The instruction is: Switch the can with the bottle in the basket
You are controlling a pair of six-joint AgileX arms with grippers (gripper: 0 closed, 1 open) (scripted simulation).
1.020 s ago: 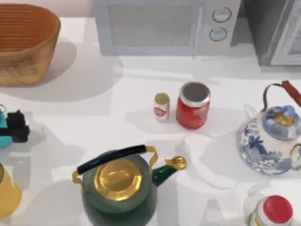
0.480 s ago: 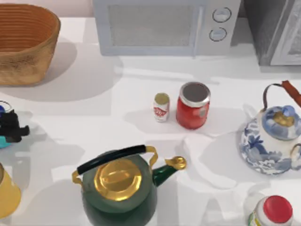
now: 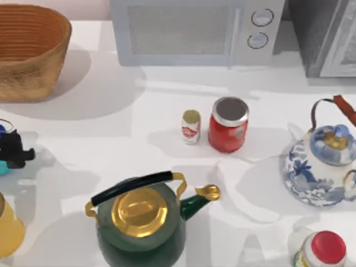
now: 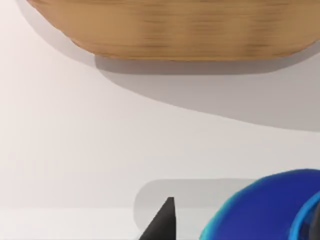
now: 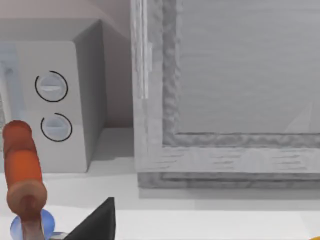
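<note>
Can (image 3: 228, 124) and bottle (image 3: 191, 126) stand upright, just beside each other, mid-surface, well to the right of the left gripper (image 3: 14, 150) at the left edge; the basket (image 3: 33, 53) sits back-left, near that gripper. Whether either arm's jaws are open I cannot tell, and the basket's inside is partly cut off.

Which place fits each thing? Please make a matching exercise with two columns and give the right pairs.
Things:
1. can
2. bottle
3. basket
4. green kettle

Places:
A. far left corner of the table
B. front, below the bottle in the top view
C. just left of the can
D. table middle, in front of the microwave

Pairs: 1-D, 2-C, 3-A, 4-B
</note>
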